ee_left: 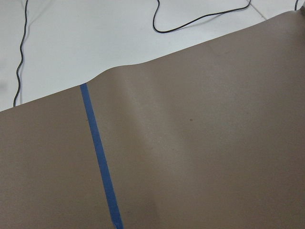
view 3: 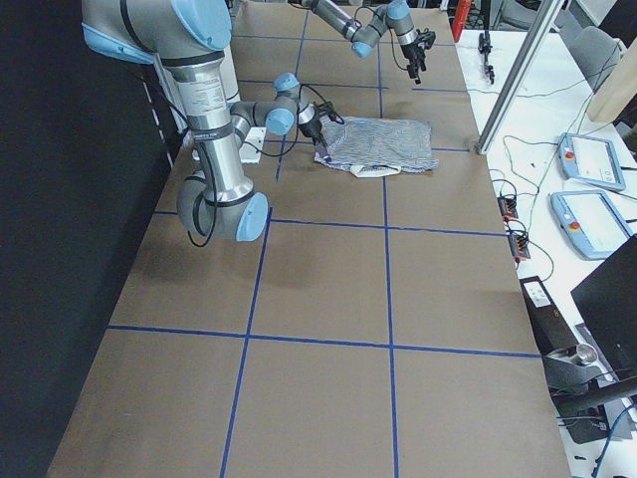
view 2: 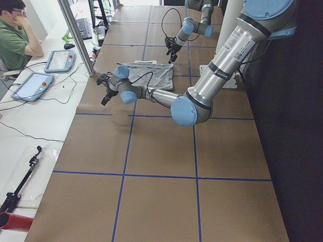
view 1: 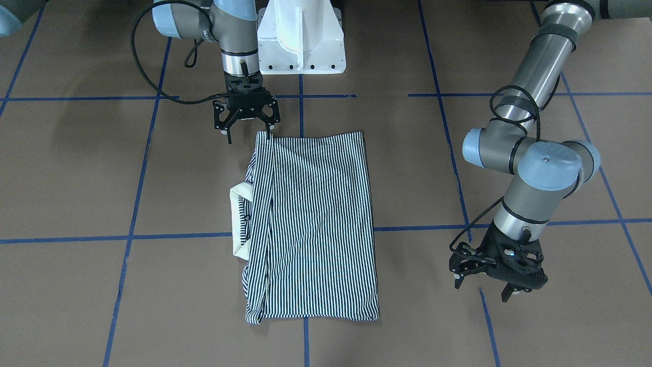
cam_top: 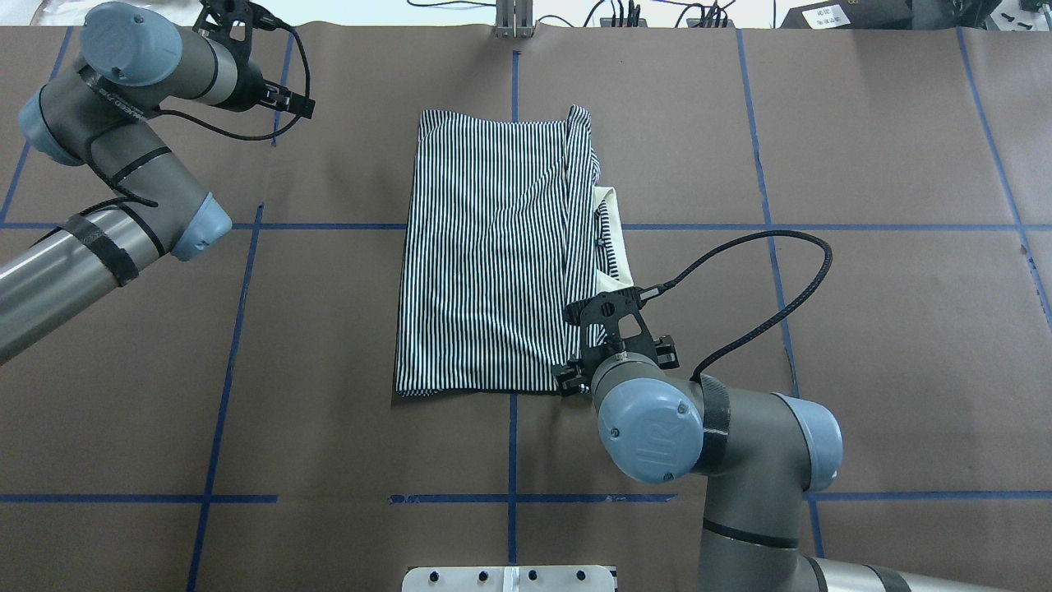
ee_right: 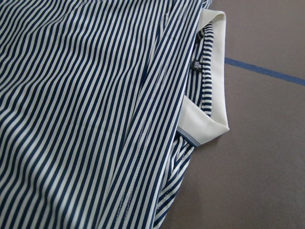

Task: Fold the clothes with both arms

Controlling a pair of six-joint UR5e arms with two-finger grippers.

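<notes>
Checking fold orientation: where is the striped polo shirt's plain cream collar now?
Overhead view: the cream collar sticks out from the folded striped shirt's right edge, across a blue tape line.

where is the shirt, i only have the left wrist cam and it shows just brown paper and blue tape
Observer: The striped shirt lies folded in the middle of the table, well apart from the open left gripper.
Operator: what about the right gripper
Observer: The right gripper is open over the shirt's corner nearest the robot.
Operator: collar tucked in
Observer: No, the cream collar sticks out from the shirt's edge on the robot's right.
</notes>
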